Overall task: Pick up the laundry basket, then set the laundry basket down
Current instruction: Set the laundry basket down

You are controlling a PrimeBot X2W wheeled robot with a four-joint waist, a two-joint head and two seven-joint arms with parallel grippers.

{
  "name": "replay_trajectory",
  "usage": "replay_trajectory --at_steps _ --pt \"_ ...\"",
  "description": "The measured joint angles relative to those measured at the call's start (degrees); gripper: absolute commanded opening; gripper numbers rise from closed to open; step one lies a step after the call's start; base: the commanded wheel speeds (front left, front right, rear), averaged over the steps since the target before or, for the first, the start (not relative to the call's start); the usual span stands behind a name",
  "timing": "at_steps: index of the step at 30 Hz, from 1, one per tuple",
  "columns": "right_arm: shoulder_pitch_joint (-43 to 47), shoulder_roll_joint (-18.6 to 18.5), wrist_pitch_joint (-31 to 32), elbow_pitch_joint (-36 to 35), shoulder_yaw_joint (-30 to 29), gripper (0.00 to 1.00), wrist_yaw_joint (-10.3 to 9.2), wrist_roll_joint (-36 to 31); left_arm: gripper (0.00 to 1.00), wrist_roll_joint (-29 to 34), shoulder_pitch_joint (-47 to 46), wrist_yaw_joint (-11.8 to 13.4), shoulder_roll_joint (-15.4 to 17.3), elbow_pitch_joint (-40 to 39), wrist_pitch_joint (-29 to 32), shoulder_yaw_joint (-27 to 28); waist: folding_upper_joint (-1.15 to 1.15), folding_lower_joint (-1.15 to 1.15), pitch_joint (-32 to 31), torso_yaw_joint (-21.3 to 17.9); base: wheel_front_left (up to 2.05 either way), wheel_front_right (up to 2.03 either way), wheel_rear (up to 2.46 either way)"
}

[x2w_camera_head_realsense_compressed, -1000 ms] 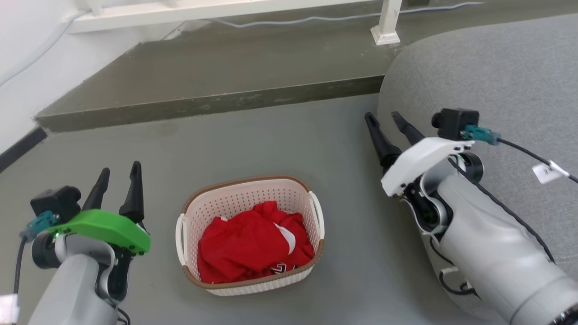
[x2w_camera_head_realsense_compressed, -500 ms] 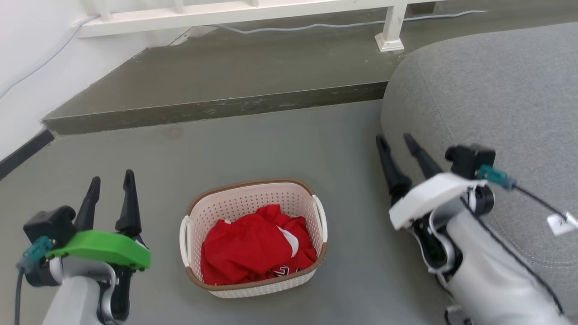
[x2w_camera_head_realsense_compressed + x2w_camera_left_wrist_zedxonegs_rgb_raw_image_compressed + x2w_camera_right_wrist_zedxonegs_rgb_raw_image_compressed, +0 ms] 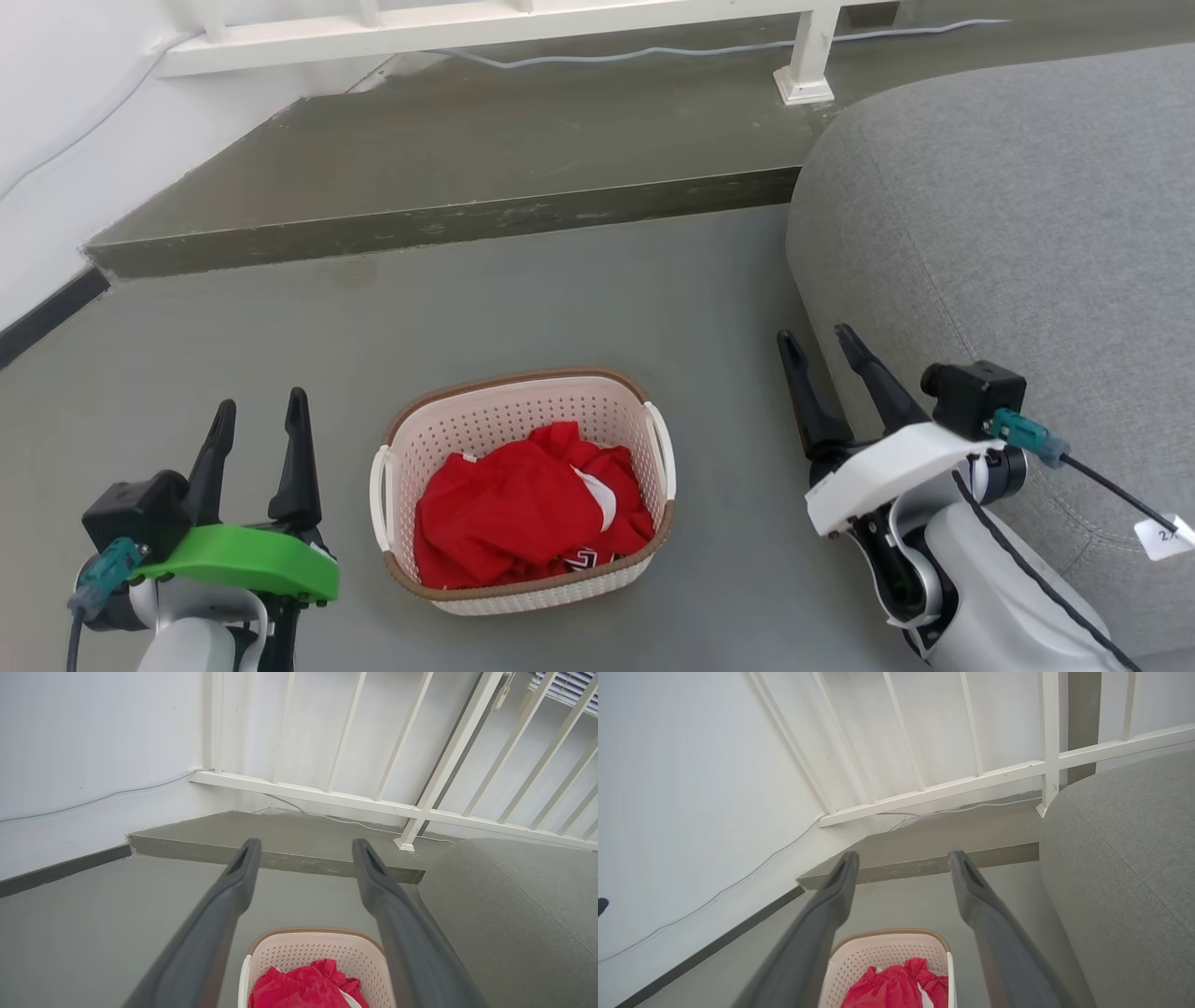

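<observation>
The laundry basket (image 3: 523,415) stands on the grey floor between my arms, cream-white and perforated with a brown rim, white handles on both sides, and a red garment (image 3: 523,513) inside. My left gripper (image 3: 260,408) hovers open to its left, apart from the handle. To the right, my right gripper (image 3: 817,339) is open too, close to the sofa. In the left wrist view the basket (image 3: 299,952) sits low between the fingers of my left gripper (image 3: 306,847). The right wrist view shows the basket (image 3: 882,952) below my open right gripper (image 3: 903,858).
A grey sofa (image 3: 1008,233) fills the right side, right beside my right arm. A raised floor step (image 3: 439,219) runs across behind the basket. Beyond it stand a white railing (image 3: 467,23), a cable (image 3: 607,51) and a white wall (image 3: 56,140).
Both grippers have dropped lower and nearer in the head view, and the left one has moved slightly right. The basket stays on the floor. The camera shifted between the earliest frame and the later ones.
</observation>
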Motion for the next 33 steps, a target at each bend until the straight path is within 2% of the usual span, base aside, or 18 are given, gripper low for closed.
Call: replay_trajectory --at_steps 19,33 --pt "5.45 1.9 0.0 -3.98 -3.26 1.0 0.29 -5.0 1.0 3.16 2.77 -1.05 -1.68 -2.96 0.0 1.88 0.0 0.0 0.68 -0.28 0.0 0.0 0.0" --pt "7.45 3.03 0.0 -4.66 -4.92 1.0 1.69 -7.23 1.0 4.38 3.85 -1.68 -2.25 -3.31 0.0 2.74 0.0 0.0 0.99 -0.53 0.0 0.0 0.0"
